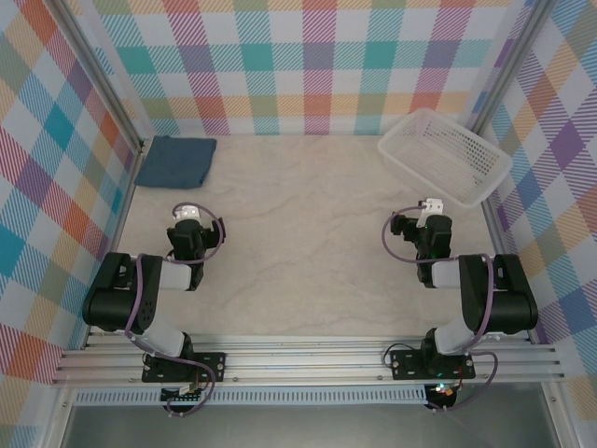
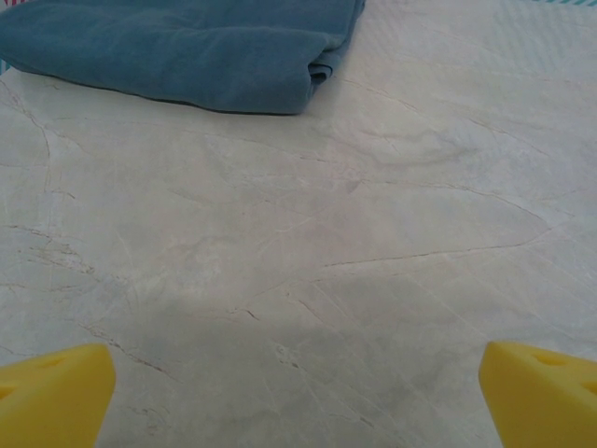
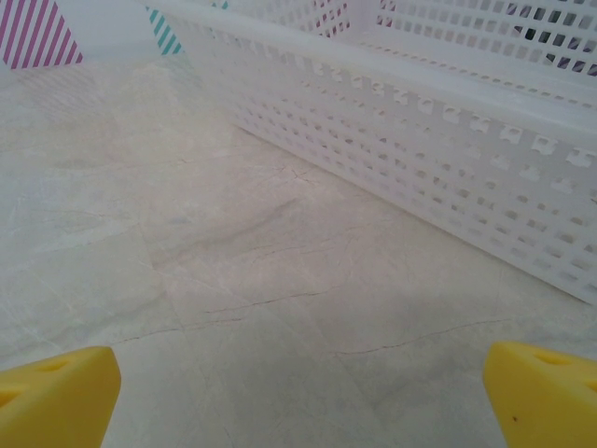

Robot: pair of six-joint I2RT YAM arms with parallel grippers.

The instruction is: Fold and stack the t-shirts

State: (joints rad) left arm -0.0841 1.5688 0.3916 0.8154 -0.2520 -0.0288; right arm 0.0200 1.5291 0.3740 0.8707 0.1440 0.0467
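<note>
Pale, matte table (image 1: pixel 298 233), veined like marble. In its far-left corner lies the soft, wrinkly dark-blue cotton t-shirt (image 1: pixel 175 161), folded into a thick rectangle with rounded, layered edges. Here's the left tool (image 1: pixel 189 216), its yellow wedge-shaped fingertips (image 2: pixel 56 392) spread wide and empty. The shirt sits ahead of it, well apart, a little to its left. The right tool (image 1: pixel 432 207) is likewise spread and empty, near the rigid white plastic mesh basket (image 1: pixel 446 154), which sits at an angle in the far-right corner.

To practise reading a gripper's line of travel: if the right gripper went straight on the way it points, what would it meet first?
The right gripper would likely first meet the side wall of the white basket.
</note>
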